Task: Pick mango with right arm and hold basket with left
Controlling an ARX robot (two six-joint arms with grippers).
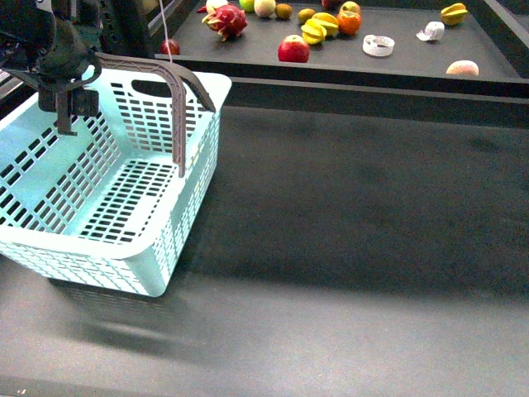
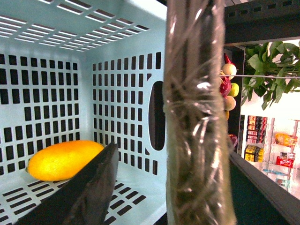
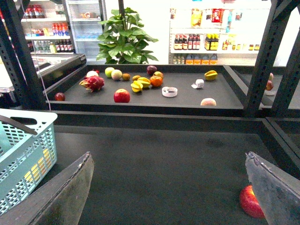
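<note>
Left gripper [image 1: 66, 103] open around basket [image 1: 124, 198] handle [image 2: 197, 117]; mango [image 2: 63, 159] inside, seen by both wrists — right gripper [image 3: 171, 187] spread wide, empty.

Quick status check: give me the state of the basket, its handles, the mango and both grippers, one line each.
basket: upright on the table, open top.
handle: raised, beside the left gripper's finger.
mango: lying on its side inside the basket.
left gripper: over the basket's rim; open.
right gripper: open, holding nothing.
</note>
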